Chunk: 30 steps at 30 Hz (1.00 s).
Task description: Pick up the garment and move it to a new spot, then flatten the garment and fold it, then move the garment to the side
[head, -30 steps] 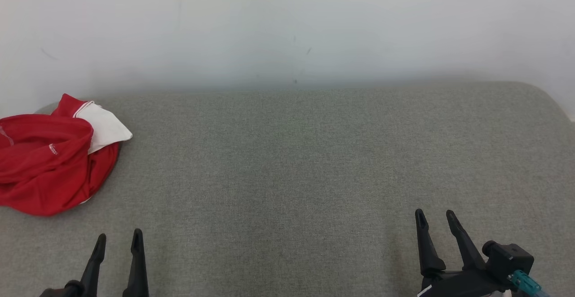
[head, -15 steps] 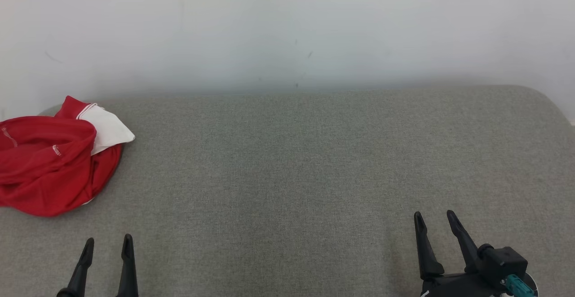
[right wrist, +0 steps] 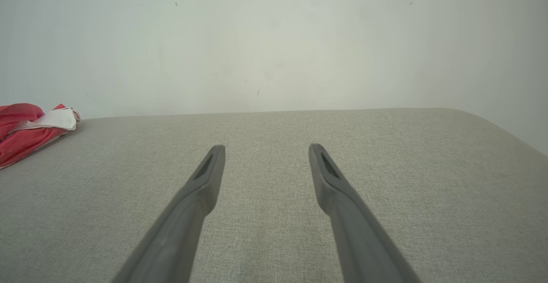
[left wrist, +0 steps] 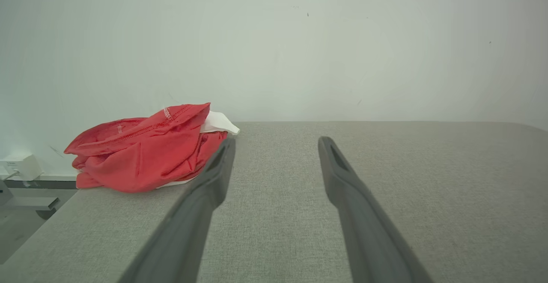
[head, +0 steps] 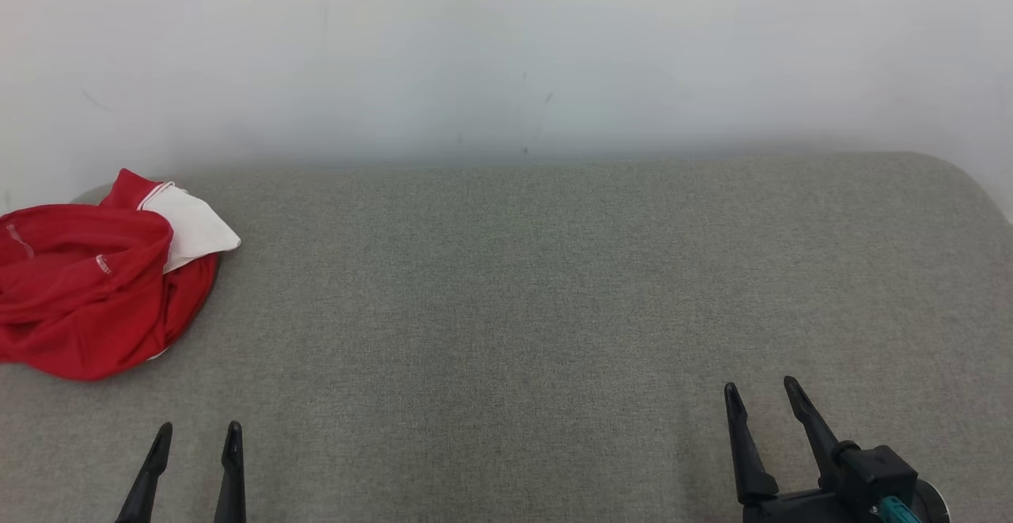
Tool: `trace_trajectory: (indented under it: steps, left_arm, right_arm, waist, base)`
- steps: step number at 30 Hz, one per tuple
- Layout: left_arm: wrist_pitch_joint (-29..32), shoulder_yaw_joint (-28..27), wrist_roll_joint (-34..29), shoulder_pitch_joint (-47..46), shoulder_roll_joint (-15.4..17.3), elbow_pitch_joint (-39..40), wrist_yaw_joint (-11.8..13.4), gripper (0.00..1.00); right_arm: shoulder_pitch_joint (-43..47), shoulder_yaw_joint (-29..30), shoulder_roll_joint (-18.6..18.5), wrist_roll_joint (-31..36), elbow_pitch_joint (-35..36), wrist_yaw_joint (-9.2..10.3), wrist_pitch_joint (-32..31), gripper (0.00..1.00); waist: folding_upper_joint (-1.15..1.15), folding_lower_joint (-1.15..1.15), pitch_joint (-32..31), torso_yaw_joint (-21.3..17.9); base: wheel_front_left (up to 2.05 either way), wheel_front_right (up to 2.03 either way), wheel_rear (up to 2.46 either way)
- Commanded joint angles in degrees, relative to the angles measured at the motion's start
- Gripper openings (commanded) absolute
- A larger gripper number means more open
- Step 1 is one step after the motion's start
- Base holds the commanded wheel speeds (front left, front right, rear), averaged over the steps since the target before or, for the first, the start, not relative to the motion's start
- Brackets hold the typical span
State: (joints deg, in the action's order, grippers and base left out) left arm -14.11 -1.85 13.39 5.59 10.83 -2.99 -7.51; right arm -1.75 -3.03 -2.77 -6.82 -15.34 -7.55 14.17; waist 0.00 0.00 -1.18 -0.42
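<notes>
Garment (head: 87, 293) heap at the far left corner of the table (head: 514, 309), untouched; both sets of fingers spread wide and empty.
Lies crumpled, red with a white flap (head: 190, 226) showing toward the table's middle, hard by the table's left edge and just short of its far edge. Left fingers (head: 231, 468) at the table's near left, well apart from the heap; right fingers (head: 742, 444) at the table's near right, farther off. Likely trouble from here: pinching only one loose top fold and dragging the remainder across the table; pushing in sideways from the table's middle and shoving the heap over the left edge; closing too shallow on smooth-looking cloth and dropping it short of the table's middle. Probably safest from above, deep into the bulk.
</notes>
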Motion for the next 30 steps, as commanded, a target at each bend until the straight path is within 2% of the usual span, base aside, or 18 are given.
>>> trace_trajectory:
  steps: [1, 7, 21, 30]
  left_arm:
    - [-0.6, -0.25, -1.3, 0.77, 0.29, 0.32, 0.06, 1.0]
    - [-1.18, -0.46, -3.05, 1.13, 0.46, 0.55, 0.05, 1.0]
    - [-1.14, -1.11, -1.09, 1.12, 0.14, -0.29, 0.06, 1.0]
    - [-1.14, -1.04, -0.72, 0.85, 0.3, -0.81, 0.05, 1.0]
  right_arm:
    - [0.49, -0.2, -0.18, 1.2, 0.36, 0.11, 0.61, 1.0]
    - [0.4, -0.4, -0.18, 3.43, 0.33, 0.12, 1.15, 1.0]
    - [0.35, 0.0, -0.17, -2.63, -0.35, 0.12, 1.02, 1.0]
    - [0.14, -0.07, -0.17, -3.77, -0.61, 0.12, 1.02, 1.0]
  waist:
    - [0.0, 0.0, 0.0, -0.02]
    - [0.0, 0.0, 0.09, -0.07]
    - [0.0, 0.0, -0.23, -0.03]
    - [0.0, 0.0, -0.42, 0.19]
  base:
    - [0.0, 0.0, 0.0]
    - [0.0, 0.0, 0.0]
    - [0.0, 0.0, 0.0]
    - [0.0, 0.0, 0.0]
